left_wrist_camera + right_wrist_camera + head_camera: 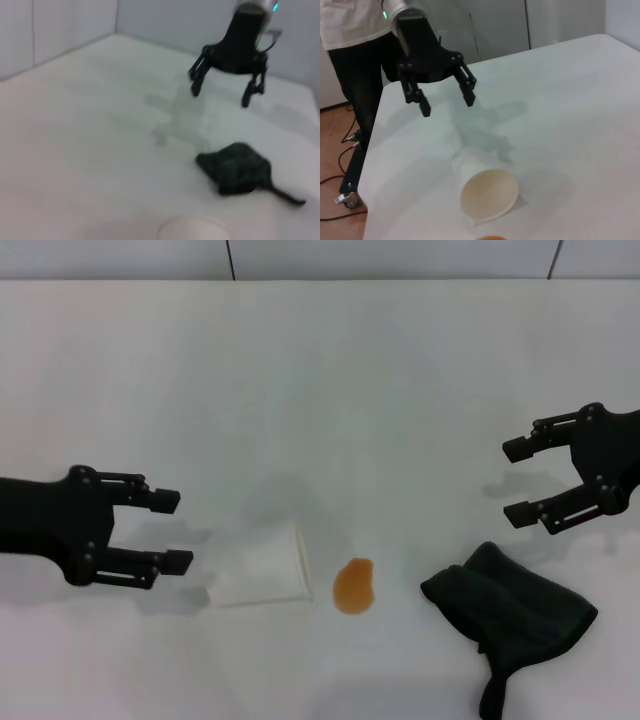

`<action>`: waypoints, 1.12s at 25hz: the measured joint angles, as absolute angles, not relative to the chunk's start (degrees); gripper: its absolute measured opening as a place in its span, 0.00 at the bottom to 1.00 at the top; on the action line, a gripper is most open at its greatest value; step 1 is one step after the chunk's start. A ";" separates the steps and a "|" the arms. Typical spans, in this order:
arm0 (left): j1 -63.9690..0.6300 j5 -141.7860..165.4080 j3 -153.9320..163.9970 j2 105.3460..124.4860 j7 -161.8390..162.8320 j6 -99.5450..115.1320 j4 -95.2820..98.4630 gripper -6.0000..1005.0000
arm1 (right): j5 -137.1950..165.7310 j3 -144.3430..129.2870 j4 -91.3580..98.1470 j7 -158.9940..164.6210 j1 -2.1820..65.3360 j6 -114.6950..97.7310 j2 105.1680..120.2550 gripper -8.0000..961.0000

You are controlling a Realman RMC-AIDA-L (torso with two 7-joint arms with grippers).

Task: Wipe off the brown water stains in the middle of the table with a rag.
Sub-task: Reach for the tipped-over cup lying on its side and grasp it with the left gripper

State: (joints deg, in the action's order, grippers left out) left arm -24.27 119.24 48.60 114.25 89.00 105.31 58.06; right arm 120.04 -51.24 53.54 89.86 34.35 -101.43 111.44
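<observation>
The brown water stain (354, 586) is a small orange-brown blotch on the white table (330, 390), near its front middle; a sliver of it (491, 238) shows in the right wrist view. The dark charcoal rag (508, 615) lies crumpled to the stain's right with a thin tail pointing toward the front; the left wrist view also shows the rag (235, 168). My right gripper (512, 481) hovers open above and behind the rag, also seen as the far gripper (222, 91). My left gripper (176, 530) stands open at the left, beside the tipped cup, and appears again (446, 99).
A white paper cup (262, 564) lies on its side just left of the stain, its mouth toward the stain; the cup (487, 192) shows its open mouth in the right wrist view. A person in dark trousers (355, 75) stands beyond the table's left end.
</observation>
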 joint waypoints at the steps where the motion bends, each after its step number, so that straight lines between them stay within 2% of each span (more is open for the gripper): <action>1: -24.47 120.24 48.77 114.40 90.16 105.44 59.57 0.76 | 119.99 -51.24 53.64 89.85 34.37 -101.44 111.46 0.88; 10: -30.16 128.52 52.74 114.94 98.21 105.67 65.46 0.76 | 120.32 -51.70 54.32 89.79 34.36 -100.88 112.12 0.88; 19: -34.64 135.73 54.01 117.33 99.15 105.35 65.69 0.77 | 120.52 -51.96 55.55 89.64 33.75 -98.71 112.85 0.88; 28: -36.80 140.40 56.95 118.93 100.69 104.42 65.17 0.77 | 121.07 -53.93 55.55 89.47 33.85 -96.44 113.55 0.88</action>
State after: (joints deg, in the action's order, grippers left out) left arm -36.80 140.40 56.95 118.93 100.69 104.42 65.17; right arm 121.07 -53.93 55.55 89.47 33.85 -96.44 113.55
